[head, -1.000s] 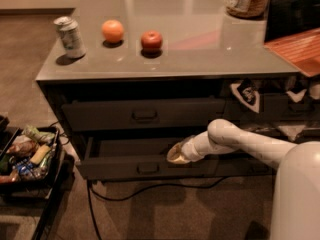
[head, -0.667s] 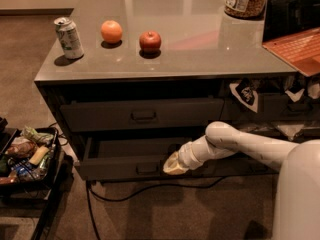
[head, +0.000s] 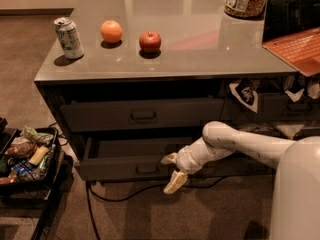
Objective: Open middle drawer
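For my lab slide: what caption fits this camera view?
Middle drawer pulled partly open; the arm's pincer hangs open in front of it, beside its handle.

dim, warm light; glare streaks the countertop (head: 200,44) toward twelve o'clock. my gripper (head: 173,171), fingers spread near six o'clock, shows pale against deep shadow.

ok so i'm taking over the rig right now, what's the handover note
End effector: open, holding nothing, in front of the middle drawer, just right of its handle.
Middle drawer: pulled partly out, inside floor showing; drawer above shut.
Done: drawer open part way.
Left: pull further if full opening is wanted, then back the arm away.
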